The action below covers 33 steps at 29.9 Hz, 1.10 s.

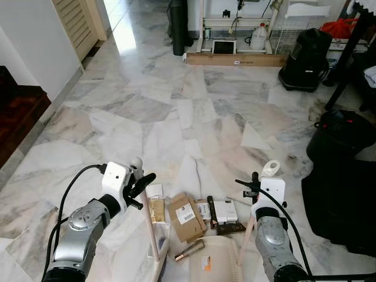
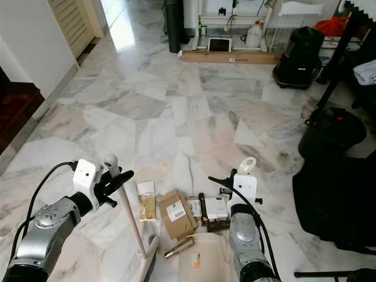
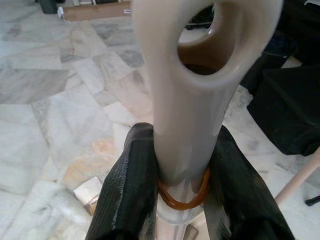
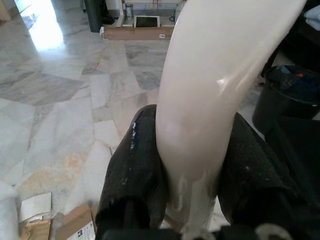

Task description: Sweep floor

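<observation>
**Sweep litter into the pan, short strokes**

Left gripper (image 1: 140, 187) is clamped on the broom handle (image 1: 150, 226) near its top; right gripper (image 1: 254, 187) is clamped on the dustpan handle (image 1: 269, 170). Dustpan (image 1: 215, 262) sits on the marble floor (image 1: 176, 117), just in front of the litter: cardboard box (image 1: 187, 216), white carton (image 1: 224, 210) and small packets. You should keep the pan edge flat and drag the broom head toward it. Don't scatter the light pieces.

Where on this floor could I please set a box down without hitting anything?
The marble floor lies bare between the long cardboard box and the litter pile. It is crowded around the pile, where the left gripper holds the broom and the right gripper the dustpan.
</observation>
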Motion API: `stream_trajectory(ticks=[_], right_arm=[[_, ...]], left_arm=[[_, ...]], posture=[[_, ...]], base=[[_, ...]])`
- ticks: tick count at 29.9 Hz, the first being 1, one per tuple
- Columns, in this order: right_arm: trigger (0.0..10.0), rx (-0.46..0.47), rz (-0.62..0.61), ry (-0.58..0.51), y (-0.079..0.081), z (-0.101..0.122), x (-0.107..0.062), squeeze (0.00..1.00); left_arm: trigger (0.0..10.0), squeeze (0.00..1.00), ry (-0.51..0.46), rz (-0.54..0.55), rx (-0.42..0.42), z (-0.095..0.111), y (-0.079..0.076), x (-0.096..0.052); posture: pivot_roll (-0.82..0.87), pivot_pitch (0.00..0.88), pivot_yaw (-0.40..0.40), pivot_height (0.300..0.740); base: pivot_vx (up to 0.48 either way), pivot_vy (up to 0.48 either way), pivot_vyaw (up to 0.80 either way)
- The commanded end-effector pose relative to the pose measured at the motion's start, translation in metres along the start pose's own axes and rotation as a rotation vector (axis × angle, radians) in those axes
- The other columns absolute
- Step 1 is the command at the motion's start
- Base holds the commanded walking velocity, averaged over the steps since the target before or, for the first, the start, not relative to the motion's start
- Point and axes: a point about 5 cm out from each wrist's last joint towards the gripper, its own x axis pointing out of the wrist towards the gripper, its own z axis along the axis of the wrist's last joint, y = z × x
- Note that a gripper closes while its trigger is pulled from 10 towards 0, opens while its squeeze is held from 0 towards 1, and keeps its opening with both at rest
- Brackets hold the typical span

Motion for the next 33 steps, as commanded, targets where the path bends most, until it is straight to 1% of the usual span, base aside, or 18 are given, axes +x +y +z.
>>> stream_trajectory(ticks=[1, 4, 6, 11, 15, 21, 26, 28, 30, 33], right_arm=[[10.0, 0.010, -0.005, 0.103, 0.000, -0.020, -0.011, 0.00], [10.0, 0.009, -0.005, 0.103, 0.000, -0.020, -0.011, 0.00], [10.0, 0.009, -0.006, 0.103, -0.001, -0.020, -0.011, 0.00], [10.0, 0.010, -0.004, 0.103, 0.000, -0.020, -0.011, 0.00], [10.0, 0.012, -0.003, 0.104, 0.000, -0.020, -0.011, 0.00], [10.0, 0.014, -0.003, 0.104, 0.000, -0.020, -0.011, 0.00], [10.0, 0.017, -0.001, 0.104, 0.000, -0.019, -0.010, 0.00], [10.0, 0.017, 0.000, 0.104, 0.000, -0.019, -0.010, 0.00], [10.0, 0.018, 0.002, 0.103, 0.000, -0.019, -0.010, 0.00], [10.0, 0.023, 0.002, 0.099, 0.000, -0.018, -0.010, 0.00]], left_arm=[[10.0, 0.00, 0.021, -0.001, -0.048, -0.007, 0.001, -0.001], [10.0, 0.00, 0.011, 0.009, -0.060, -0.007, 0.002, 0.000], [10.0, 0.00, -0.030, 0.030, -0.102, -0.001, 0.005, 0.003], [10.0, 0.00, -0.057, 0.034, -0.135, 0.003, 0.007, 0.007], [10.0, 0.00, -0.081, 0.039, -0.177, 0.006, 0.008, 0.011], [10.0, 0.00, -0.092, 0.028, -0.214, 0.006, 0.007, 0.013], [10.0, 0.00, -0.138, 0.047, -0.253, 0.011, 0.010, 0.014], [10.0, 0.00, -0.141, 0.059, -0.243, 0.012, 0.012, 0.013], [10.0, 0.00, -0.138, 0.096, -0.191, 0.013, 0.017, 0.012], [10.0, 0.00, -0.137, 0.119, -0.151, 0.014, 0.019, 0.010]], posture=[[0.05, 0.131, 0.064, 0.740], [0.05, 0.133, 0.064, 0.740], [0.05, 0.132, 0.063, 0.740], [0.05, 0.132, 0.064, 0.740], [0.04, 0.132, 0.065, 0.740], [0.04, 0.131, 0.064, 0.740], [0.04, 0.128, 0.063, 0.740], [0.04, 0.126, 0.062, 0.740], [0.04, 0.122, 0.062, 0.740], [0.05, 0.116, 0.062, 0.740]], base=[[0.000, 0.000, 0.00], [0.000, 0.000, 0.00], [0.000, 0.000, 0.00], [0.000, 0.000, 0.00], [0.000, 0.000, 0.00], [0.000, 0.000, 0.00], [0.000, 0.000, 0.00], [0.000, 0.000, 0.00], [0.000, 0.000, 0.00], [0.000, 0.000, 0.00]])
